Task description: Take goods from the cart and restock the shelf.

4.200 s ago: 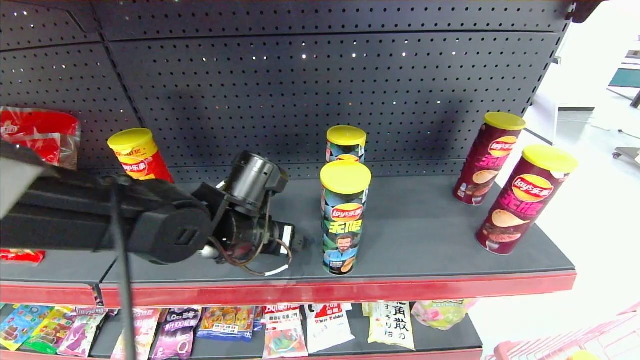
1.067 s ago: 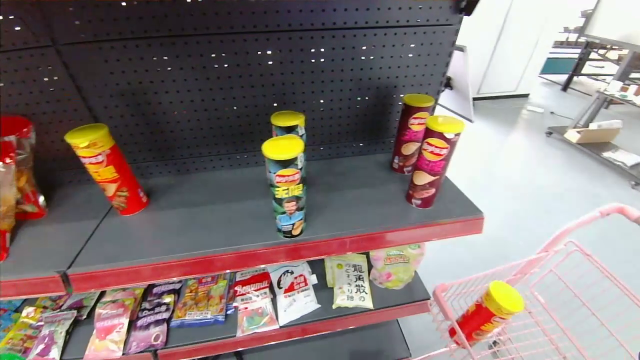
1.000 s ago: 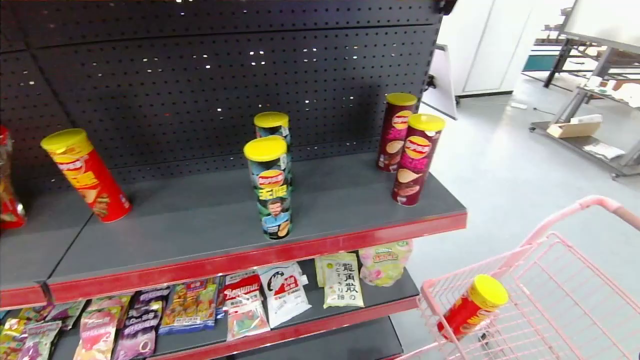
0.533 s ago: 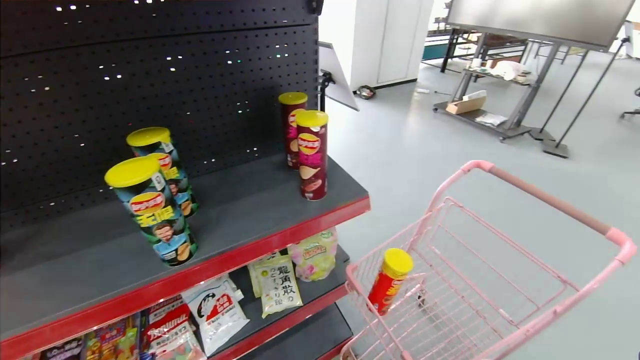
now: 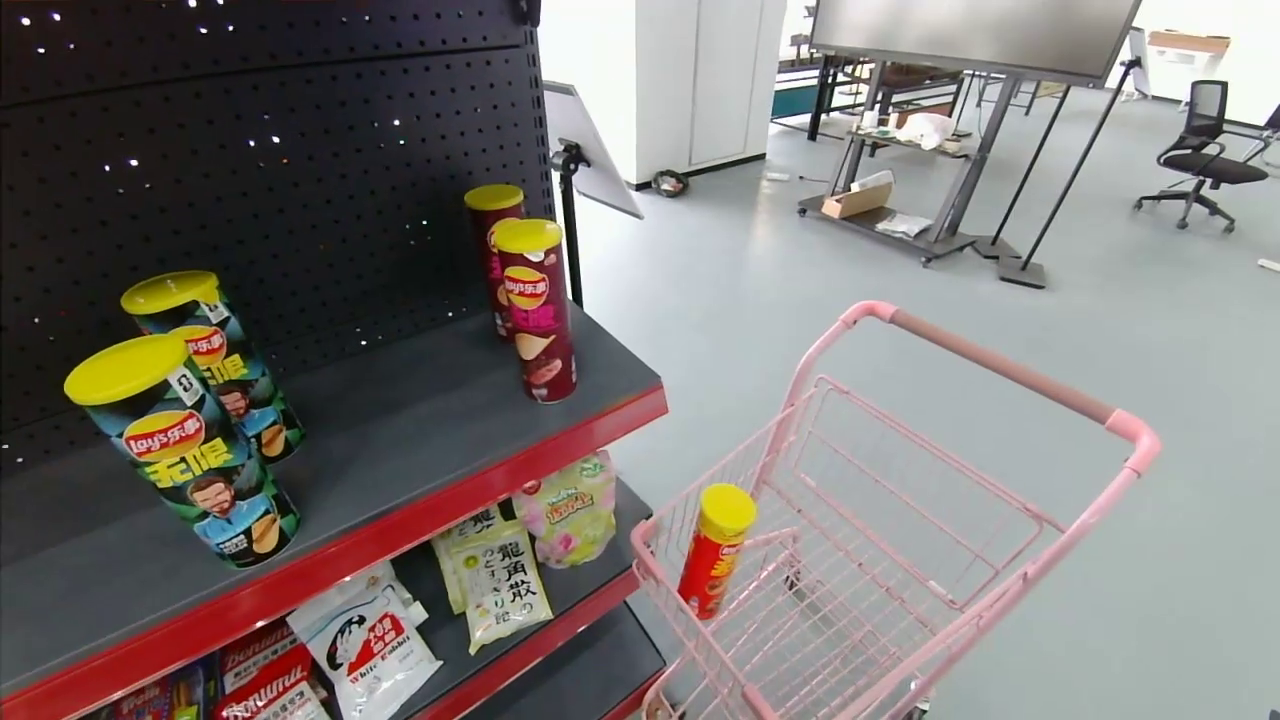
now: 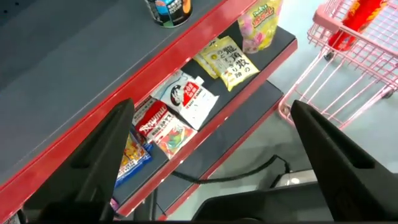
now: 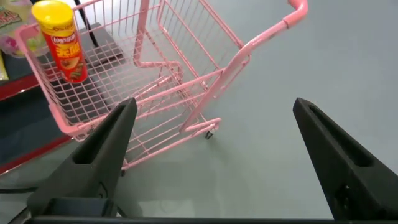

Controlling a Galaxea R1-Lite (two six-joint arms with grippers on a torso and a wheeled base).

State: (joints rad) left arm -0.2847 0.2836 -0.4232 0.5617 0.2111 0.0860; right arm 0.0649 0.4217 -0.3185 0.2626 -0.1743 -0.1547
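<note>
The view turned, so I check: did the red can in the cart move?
No. The red can is in the same shelf-side corner of the cart; only the camera turned.

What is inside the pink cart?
One red can with a yellow lid, roughly upright in the cart corner nearest the shelf. Only the bit of basket floor behind the can is covered.

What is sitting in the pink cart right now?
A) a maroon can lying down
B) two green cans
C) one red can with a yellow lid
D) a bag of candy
C: a single red can with a yellow lid stands upright in the near corner of the pink cart, with nothing else in the basket.
</note>
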